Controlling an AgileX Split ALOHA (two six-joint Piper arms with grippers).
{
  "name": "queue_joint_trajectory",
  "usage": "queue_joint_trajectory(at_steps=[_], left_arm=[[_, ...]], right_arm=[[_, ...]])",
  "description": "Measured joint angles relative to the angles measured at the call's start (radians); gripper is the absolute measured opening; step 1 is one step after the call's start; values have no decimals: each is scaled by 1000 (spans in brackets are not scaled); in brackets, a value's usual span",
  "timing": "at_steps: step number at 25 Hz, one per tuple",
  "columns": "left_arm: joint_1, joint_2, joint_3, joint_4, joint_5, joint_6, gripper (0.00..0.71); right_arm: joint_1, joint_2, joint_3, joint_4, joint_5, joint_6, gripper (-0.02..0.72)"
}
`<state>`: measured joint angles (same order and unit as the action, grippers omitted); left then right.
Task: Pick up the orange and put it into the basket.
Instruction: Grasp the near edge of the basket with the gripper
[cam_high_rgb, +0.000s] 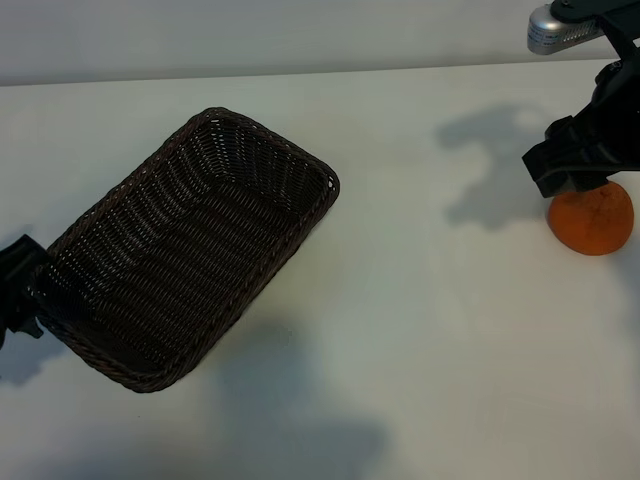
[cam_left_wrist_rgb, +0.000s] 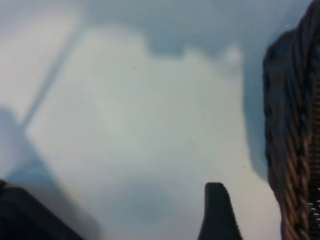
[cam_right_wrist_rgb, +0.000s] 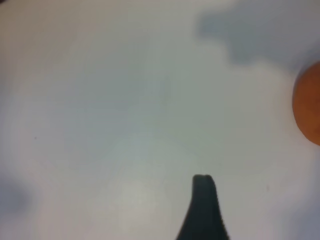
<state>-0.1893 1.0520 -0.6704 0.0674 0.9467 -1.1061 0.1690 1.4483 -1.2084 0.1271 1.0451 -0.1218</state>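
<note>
Basket (cam_high_rgb: 190, 250) near; orange (cam_high_rgb: 592, 220) lies just under spread right fingers (cam_high_rgb: 565, 165), ungripped.

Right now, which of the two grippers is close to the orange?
The right gripper, hanging open just above the orange; the left gripper sits at the basket's near end.

The right arm is reaching in from the far right edge of the exterior view, its black right hand (cam_high_rgb: 580, 165) hanging low with fingers spread apart. The left hand (cam_high_rgb: 18, 290) is sitting at the left edge, fingers also standing apart.
</note>
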Motion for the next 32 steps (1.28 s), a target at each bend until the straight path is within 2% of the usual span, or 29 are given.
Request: queue_joint_trajectory(at_steps=[4, 8, 12, 17, 26, 32], left_arm=[[82, 6, 0, -17, -11, 68, 485], [105, 11, 0, -20, -12, 103, 485], [106, 37, 1, -67, -32, 194, 490], [106, 57, 1, -163, -65, 289, 540], [106, 58, 1, -117, -36, 271, 562], [106, 107, 1, -67, -65, 221, 562]], right_arm=[[0, 0, 0, 0, 0, 0, 526], [0, 0, 0, 0, 0, 0, 526], [0, 0, 0, 0, 0, -1, 526], [0, 0, 0, 0, 0, -1, 526], [0, 0, 0, 1, 1, -1, 526], [0, 0, 0, 15, 1, -1, 526]])
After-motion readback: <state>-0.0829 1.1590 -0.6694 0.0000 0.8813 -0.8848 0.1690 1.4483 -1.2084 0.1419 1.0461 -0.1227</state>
